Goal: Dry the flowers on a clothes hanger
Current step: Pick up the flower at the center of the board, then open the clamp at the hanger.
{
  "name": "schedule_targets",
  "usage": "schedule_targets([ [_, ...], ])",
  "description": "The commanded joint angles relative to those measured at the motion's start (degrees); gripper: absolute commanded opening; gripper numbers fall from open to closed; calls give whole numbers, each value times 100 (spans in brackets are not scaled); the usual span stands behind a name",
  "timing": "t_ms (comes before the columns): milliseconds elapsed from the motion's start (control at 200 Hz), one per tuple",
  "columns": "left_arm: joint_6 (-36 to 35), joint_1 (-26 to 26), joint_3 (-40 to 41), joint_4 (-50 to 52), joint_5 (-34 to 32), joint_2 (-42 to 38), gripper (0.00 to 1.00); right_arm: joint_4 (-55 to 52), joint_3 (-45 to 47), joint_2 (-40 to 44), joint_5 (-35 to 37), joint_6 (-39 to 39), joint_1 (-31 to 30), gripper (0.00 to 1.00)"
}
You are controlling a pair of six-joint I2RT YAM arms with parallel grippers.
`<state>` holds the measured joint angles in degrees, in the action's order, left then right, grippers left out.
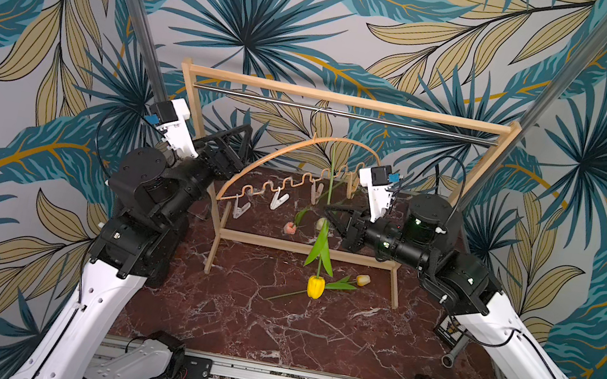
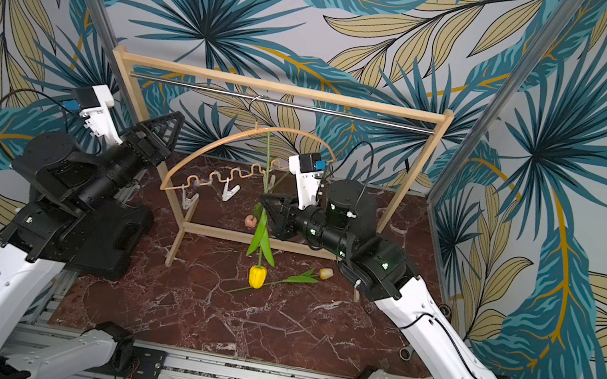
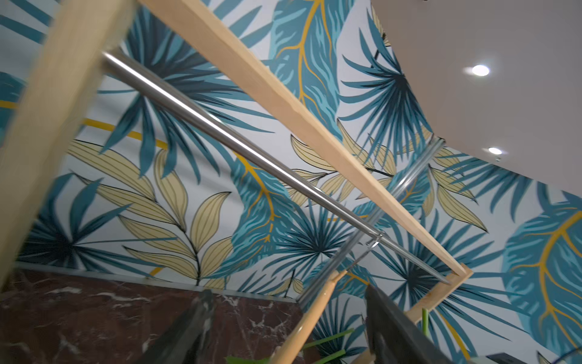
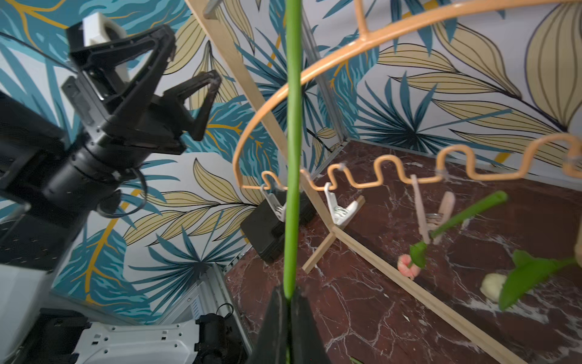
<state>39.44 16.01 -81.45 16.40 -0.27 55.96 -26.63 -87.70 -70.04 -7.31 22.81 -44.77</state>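
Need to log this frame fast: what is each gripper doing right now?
Left gripper: open, jaws apart, holding nothing.
Right gripper: shut on the stem of the yellow tulip, head hanging down.

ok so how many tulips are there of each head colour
yellow tulip: 1
yellow-orange tulip: 1
pink tulip: 1
cream-white tulip: 1
total: 4

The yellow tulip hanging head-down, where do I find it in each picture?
In both top views: yellow tulip centre-frame, head-down, stem pinched in the right tool.
Left wrist: no yellow head; green scraps at the picture's edge, cannot tell whose.
Right wrist: only its green stem, mid-picture, rising from the right tool.
Shared landmark: the wooden rack.
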Motion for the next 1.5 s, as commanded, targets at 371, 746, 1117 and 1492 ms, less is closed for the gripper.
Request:
schedule_targets([
  [371,-386,-598,1007,1406,-697,-266,60,107,1467,594,763,643,294,0],
  [746,-285,-621,1367,294,1392,312,51,255,2240,1102,788,871,280,0],
  [1117,-306,-574,1743,103,2089,223,52,123,2286,1120,667,848,226,0],
  [1492,-480,-543,1801,273,3016,-110,61,159,2257,967,741,828,154,0],
])
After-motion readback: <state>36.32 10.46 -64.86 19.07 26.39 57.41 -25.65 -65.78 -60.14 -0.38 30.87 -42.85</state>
